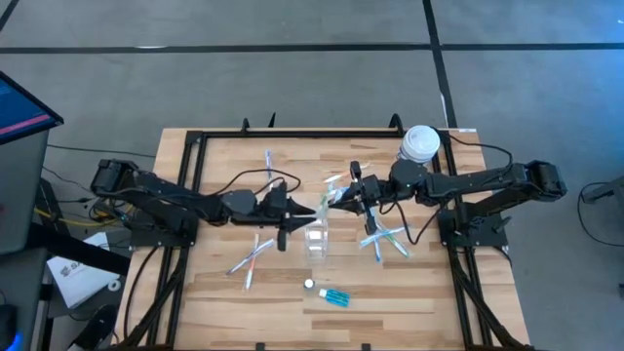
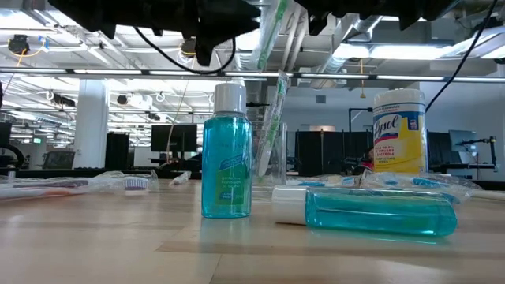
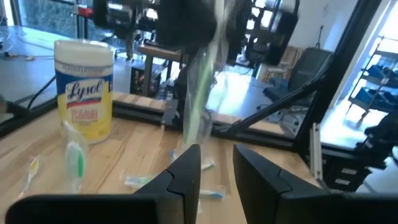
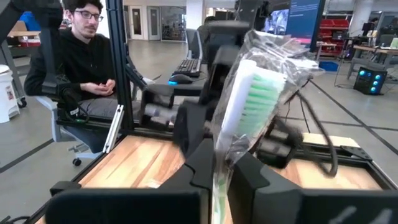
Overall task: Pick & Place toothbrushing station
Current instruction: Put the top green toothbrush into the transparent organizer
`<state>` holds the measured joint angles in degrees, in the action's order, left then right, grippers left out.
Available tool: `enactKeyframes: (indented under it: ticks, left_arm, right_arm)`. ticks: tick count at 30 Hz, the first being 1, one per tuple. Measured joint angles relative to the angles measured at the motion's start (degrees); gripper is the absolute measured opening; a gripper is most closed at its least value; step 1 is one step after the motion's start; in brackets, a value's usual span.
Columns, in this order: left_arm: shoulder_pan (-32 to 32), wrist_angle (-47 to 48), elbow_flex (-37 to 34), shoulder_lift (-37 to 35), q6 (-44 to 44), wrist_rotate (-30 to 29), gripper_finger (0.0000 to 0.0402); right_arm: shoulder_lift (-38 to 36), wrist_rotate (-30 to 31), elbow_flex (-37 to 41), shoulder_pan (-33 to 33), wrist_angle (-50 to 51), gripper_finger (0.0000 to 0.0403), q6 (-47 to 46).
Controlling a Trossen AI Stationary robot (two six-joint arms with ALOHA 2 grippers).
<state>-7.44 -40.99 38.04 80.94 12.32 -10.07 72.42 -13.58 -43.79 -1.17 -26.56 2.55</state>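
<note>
the left gripper (image 1: 292, 214) hovered mid-bench with jaws released, just left of the clear tumbler (image 1: 317, 240). the right gripper (image 1: 343, 198) (nearer the load) had its jaws clenched on a wrapped green toothbrush (image 4: 249, 106), long axis near upright, hanging above and slightly beyond the tumbler. other toothbrushes (image 1: 251, 259) lay scattered on the bench (image 1: 409, 283).

Your two arms reach in from opposite sides and meet nose to nose over the middle of the desk. Your left gripper (image 1: 300, 216) has its jaws parted, fingers (image 3: 186, 177) standing apart with a clear gap. Your right gripper (image 1: 341, 198) has its jaws pressed together on a wrapped toothbrush (image 4: 245, 102), just beside the left one.
</note>
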Motion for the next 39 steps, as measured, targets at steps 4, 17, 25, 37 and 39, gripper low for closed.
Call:
enactKeyframes:
  ticks: [4, 17, 25, 37, 39]
  left_arm:
    - [0.0, -0.1, 0.0, -2.3, 0.0, 0.0, 0.009]
    - [0.0, 0.1, 0.0, -3.1, 0.0, 0.0, 0.009]
    - [0.0, 0.1, 0.0, -3.1, 0.0, -0.1, 0.009]
    - [0.0, 0.1, 0.0, -3.0, 0.0, -0.1, 0.009]
    - [0.0, 0.1, 0.0, -3.0, 0.0, -0.1, 0.009]
  right_arm:
    - [0.0, 0.0, 0.0, 0.7, 1.2, 0.0005, -0.2]
    - [0.0, 0.0, 0.0, 6.8, 3.0, 0.0008, -2.7]
    - [0.4, 1.9, 0.0, 10.2, 4.9, 0.0035, -1.1]
    - [11.3, 3.8, 0.0, 10.4, 0.3, 0.0013, -1.0]
    - [12.5, 3.8, 0.0, 10.2, 0.6, 0.0018, -1.0]
